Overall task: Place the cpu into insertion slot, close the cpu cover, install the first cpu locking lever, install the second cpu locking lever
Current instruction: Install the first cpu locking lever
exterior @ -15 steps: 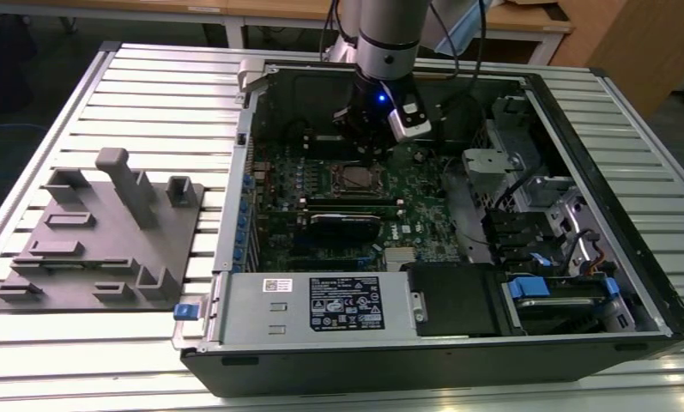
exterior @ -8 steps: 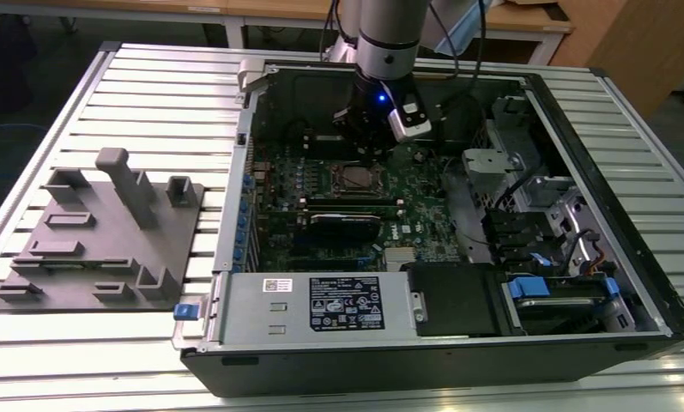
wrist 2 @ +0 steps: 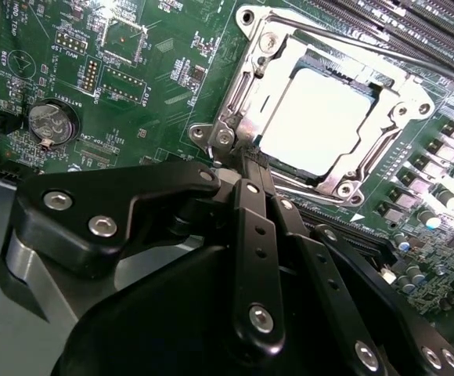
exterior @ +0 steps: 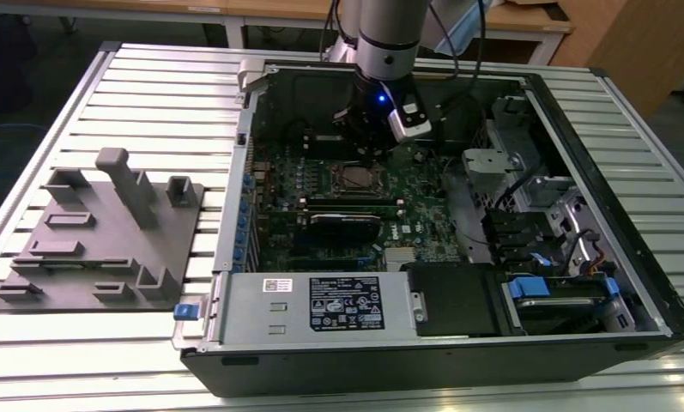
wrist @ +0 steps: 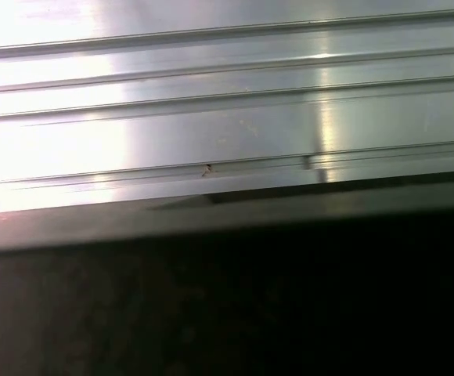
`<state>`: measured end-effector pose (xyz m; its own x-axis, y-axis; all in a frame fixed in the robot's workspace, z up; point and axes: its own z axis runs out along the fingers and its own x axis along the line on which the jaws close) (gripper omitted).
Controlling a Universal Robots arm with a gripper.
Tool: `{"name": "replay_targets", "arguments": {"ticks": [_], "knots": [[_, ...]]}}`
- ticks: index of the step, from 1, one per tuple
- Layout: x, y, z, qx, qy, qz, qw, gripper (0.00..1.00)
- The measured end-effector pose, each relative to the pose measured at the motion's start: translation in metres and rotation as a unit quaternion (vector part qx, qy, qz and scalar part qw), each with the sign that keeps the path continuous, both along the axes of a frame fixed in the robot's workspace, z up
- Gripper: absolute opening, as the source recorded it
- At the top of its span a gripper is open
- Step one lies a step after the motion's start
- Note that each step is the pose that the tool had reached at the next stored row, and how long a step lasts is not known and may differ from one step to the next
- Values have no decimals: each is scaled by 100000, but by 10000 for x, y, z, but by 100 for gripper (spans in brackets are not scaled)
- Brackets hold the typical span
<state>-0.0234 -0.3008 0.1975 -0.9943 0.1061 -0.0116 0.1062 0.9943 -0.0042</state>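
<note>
From the exterior view, the arm I am steering reaches down into the open computer case (exterior: 616,112) on the slatted desk (exterior: 147,77). Its end effector (exterior: 371,146) hangs low over the circuit board, just beside the socket where the cpu (exterior: 354,178) lies. In the second wrist view the end effector (wrist 2: 252,160) has its fingers drawn together with nothing visible between them. The tips are close to one corner of the cpu cover (wrist 2: 250,86), though I cannot tell if they touch it. The cover lies flat around the seated cpu (wrist 2: 329,117), and a thin wire lever (wrist 2: 344,37) runs along one side. I judge the cpu light, stiff and fragile, best taken by its edges, and the lever springy, best pushed at its free end. The first wrist view looks across bright desk slats (wrist: 211,102) and the case's dark wall (wrist: 227,298).
</note>
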Motion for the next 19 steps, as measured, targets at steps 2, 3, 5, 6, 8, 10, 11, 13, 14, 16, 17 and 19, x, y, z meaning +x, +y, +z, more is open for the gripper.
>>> {"name": "replay_targets", "arguments": {"ticks": [2, 3, 5, 6, 8, 10, 11, 13, 14, 16, 17, 19], "knots": [[0, 0, -1, 8, -6, -1, 100000, 11], [0, 0, -1, 7, -3, 0, 100000, 11], [0, 0, -1, 3, -4, -1, 100000, 11], [0, 0, 1, 10, -9, -1, 100000, 11], [1, 2, 13, 74, -49, -1, 100000, 11], [-2, 0, 30, 11, -8, -2, 100000, 11], [-4, 1, 32, 22, -15, -9, 100000, 11], [-16, 1, 33, 23, -16, 3, 100000, 11], [-31, 0, 35, 8, -5, 0, 100000, 11], [-68, 0, 35, 21, -10, -5, 100000, 11], [-91, 0, 35, 31, -13, -1, 100000, 11], [-139, 0, 35, 61, -31, 2, 100000, 11]]}}
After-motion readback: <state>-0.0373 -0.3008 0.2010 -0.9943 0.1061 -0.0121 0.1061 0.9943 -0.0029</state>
